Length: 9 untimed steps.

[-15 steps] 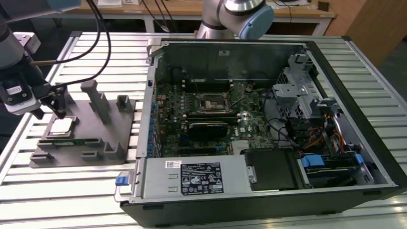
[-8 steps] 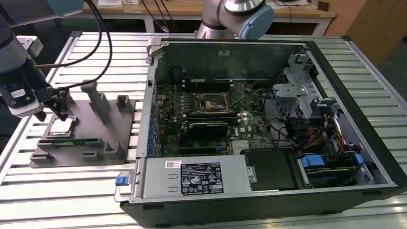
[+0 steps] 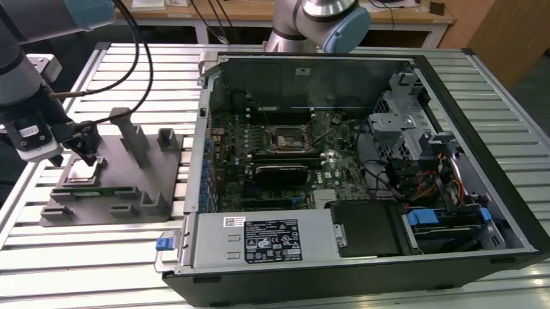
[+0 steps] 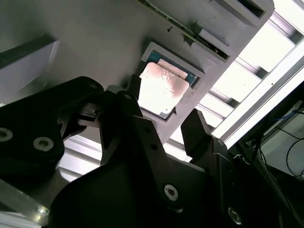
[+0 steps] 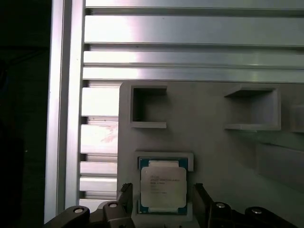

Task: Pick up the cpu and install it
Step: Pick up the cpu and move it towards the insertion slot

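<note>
early pick-up stage: pincer, spread wide, flanks the cpu, lying ungrasped in a pocket of the grey tray on the worktop, well apart from the motherboard socket; installation not yet done.

The cpu, a small square chip with pale silver top, lies flat in the grey tray.

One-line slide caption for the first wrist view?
The gripper, jaws open on either side, hovers at the cpu lying in its recess on the grey tray.
</note>
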Each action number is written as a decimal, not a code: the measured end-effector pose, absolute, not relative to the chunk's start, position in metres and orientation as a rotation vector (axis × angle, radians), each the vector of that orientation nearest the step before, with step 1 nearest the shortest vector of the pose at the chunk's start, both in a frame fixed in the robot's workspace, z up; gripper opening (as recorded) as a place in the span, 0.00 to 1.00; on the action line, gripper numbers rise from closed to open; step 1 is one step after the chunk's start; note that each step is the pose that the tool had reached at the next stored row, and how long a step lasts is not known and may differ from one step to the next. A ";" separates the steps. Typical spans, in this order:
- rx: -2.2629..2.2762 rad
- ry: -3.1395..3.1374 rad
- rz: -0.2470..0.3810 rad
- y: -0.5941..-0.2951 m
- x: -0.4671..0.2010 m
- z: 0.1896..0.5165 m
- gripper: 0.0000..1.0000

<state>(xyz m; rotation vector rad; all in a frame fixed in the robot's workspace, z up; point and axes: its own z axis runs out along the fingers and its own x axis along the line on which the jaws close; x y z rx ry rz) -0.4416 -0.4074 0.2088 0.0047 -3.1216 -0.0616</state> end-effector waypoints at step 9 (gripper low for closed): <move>0.005 -3.127 -0.062 -0.407 -0.442 0.198 0.62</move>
